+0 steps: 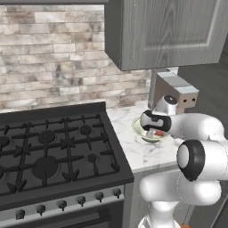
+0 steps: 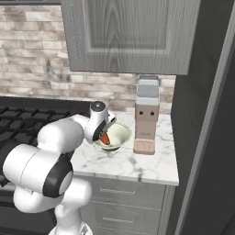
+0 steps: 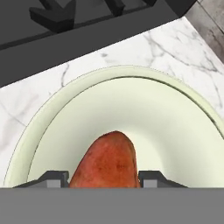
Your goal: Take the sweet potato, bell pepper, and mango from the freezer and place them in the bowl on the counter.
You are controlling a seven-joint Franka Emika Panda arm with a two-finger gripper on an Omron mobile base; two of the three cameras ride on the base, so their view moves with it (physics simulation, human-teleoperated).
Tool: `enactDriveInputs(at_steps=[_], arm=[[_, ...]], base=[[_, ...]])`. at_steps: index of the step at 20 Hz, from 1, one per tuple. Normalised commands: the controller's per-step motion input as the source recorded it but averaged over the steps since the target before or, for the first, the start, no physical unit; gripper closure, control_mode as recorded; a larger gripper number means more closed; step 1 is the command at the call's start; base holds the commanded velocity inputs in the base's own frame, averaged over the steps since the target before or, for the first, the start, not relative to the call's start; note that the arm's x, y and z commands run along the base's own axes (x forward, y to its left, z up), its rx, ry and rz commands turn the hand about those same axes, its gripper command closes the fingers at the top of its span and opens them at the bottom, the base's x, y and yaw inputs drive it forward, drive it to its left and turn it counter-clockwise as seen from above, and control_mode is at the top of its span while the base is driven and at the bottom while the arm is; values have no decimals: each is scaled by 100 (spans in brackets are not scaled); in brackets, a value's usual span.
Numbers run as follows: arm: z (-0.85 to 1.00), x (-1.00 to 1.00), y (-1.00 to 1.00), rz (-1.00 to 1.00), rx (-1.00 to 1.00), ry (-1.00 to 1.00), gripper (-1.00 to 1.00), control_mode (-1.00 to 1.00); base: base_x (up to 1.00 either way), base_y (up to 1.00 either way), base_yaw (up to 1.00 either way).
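1. Left base view: arm rises at the lower right. Its hand hangs over the bowl point(image 1: 143, 129), which sits on the marble tabletop point(image 1: 133, 151) at 3 o'clock of the black stove point(image 1: 53, 151). A red-orange scrap of the sweet potato point(image 1: 158, 133) shows below the wrist, inside the bowl's rim. A grey-and-tan box appliance point(image 1: 176, 91) stands at 1 o'clock of the bowl, under the wall cabinet point(image 1: 164, 31).

2. Right base view: arm comes in from the lower left. The fingers point(image 2: 105, 139) point down into the bowl point(image 2: 120, 133). The sweet potato point(image 2: 105, 138) is at the hand's tip, over the bowl's 8 o'clock side. The box appliance point(image 2: 147, 114) stands upright just beside the bowl at 3 o'clock, on the tabletop point(image 2: 137, 165). Brick wall point(image 2: 32, 82) behind.

3. Hand view: the two fingers point(image 3: 104, 179) are clenched on the sweet potato point(image 3: 106, 159), one dark tip on each flank. Its tapered end points to 12 o'clock, over the bowl's point(image 3: 131, 83) pale inside. Cannot tell whether it touches the bowl floor. Veined tabletop point(image 3: 162, 43) runs around the rim; the stove edge point(image 3: 65, 35) lies at 11 o'clock.
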Motion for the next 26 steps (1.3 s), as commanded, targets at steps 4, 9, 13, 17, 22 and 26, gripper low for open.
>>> enactDriveInputs(at_steps=[4, 9, 13, 17, 22, 26], arm=[[-33, 18, -1, -2, -1, 0, 100, -100], [-25, 29, -4, -2, 0, 0, 100, -100], [-6, 39, -4, -2, 0, 0, 100, -100], [0, 32, 0, 0, 0, 0, -100, -100], [0, 4, 0, 0, 0, 0, -100, -100], [0, 0, 0, 0, 0, 0, -100, -100]], base=[[0, 0, 0], [0, 0, 0], [0, 0, 0], [0, 0, 0], [0, 0, 0], [0, 0, 0]])
